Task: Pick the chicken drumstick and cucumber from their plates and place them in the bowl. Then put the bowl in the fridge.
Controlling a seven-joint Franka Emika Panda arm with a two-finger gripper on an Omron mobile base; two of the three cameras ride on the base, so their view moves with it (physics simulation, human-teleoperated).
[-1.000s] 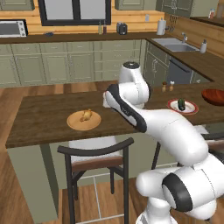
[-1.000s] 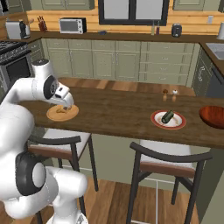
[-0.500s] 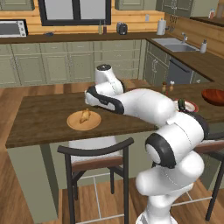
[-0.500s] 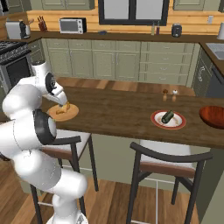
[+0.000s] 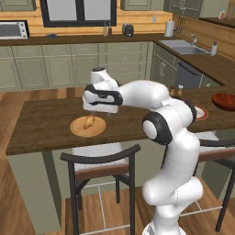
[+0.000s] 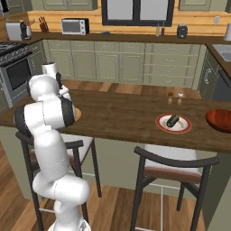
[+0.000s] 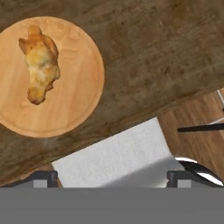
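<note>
- The chicken drumstick (image 7: 39,63) lies on the tan wooden plate (image 7: 74,100), toward one side of it, on the dark wooden counter (image 7: 144,57) near its front edge; nothing is holding it
- The gripper (image 5: 95,112) hangs above that plate with its jaws spread wide and nothing between them
- In the hand view the drumstick sits well off to the upper left rather than over the finger tips (image 7: 46,178), so a straight drop would likely close on bare plate or counter
- The meat is lumpy and tapered; a pinch across the thin end could let it twist or slip out
- Pressing down too far could nudge the light plate toward the counter edge, above the stool (image 5: 98,160)
- The cucumber (image 6: 173,120) rests on the red-rimmed plate (image 6: 162,126) and the bowl (image 6: 221,121) is far along the counter, so a weak grip risks a drop during the long carry
</note>
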